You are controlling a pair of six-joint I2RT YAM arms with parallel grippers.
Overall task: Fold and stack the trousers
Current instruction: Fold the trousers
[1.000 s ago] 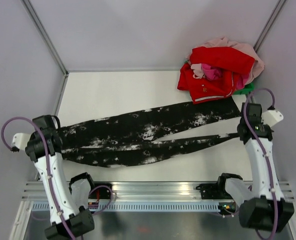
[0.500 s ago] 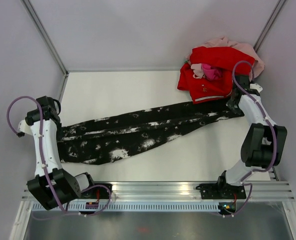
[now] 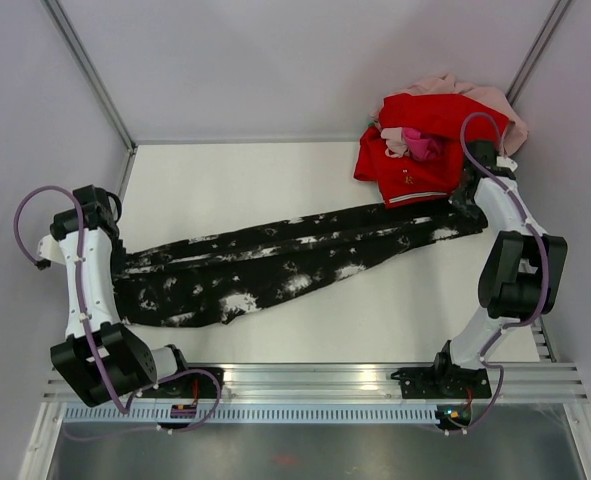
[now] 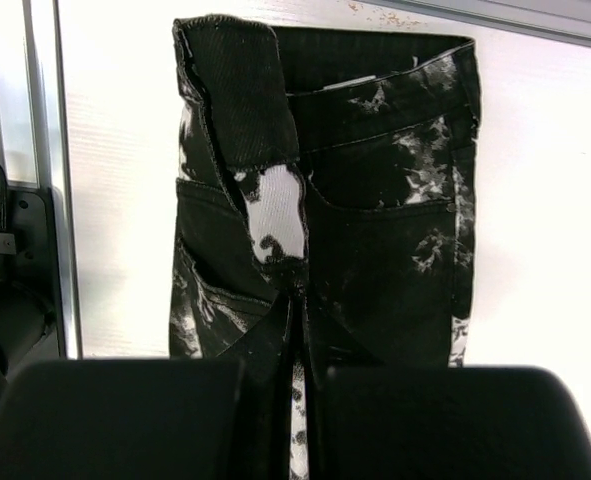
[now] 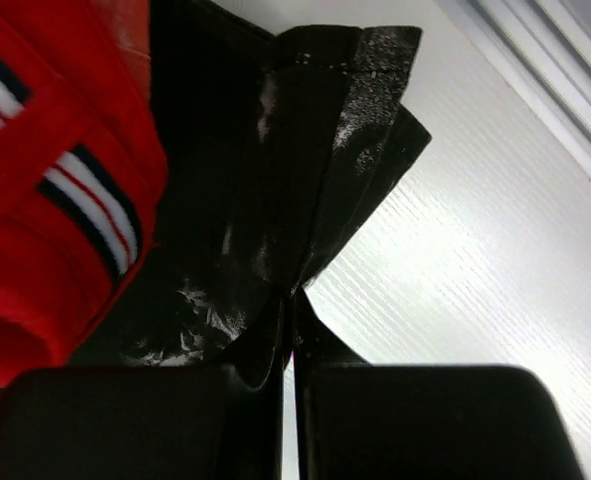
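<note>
Overhead, the trousers (image 3: 285,265) stretch in one long diagonal across the table (image 3: 255,180), waist end low at the left, leg ends high at the right, the 2 legs lying nearly one on the other. Each arm reaches to its own end of the cloth, but from up here the jaws cannot be read. The left wrist view settles that side: the left gripper (image 4: 295,410) has its 2 fingers pressed together on a ridge of black-and-white fabric just below the pockets, with the waistband at the far end and one corner of it turned over. The right wrist view does the same: the right gripper (image 5: 290,400) is pinching the leg ends, which fan out from the pinch onto the white surface. It also shows the striped trim of the red garment (image 3: 425,150) right against the black cloth. Only the top view shows that garment heaped with the pink clothes (image 3: 475,100) in the far right corner.
</note>
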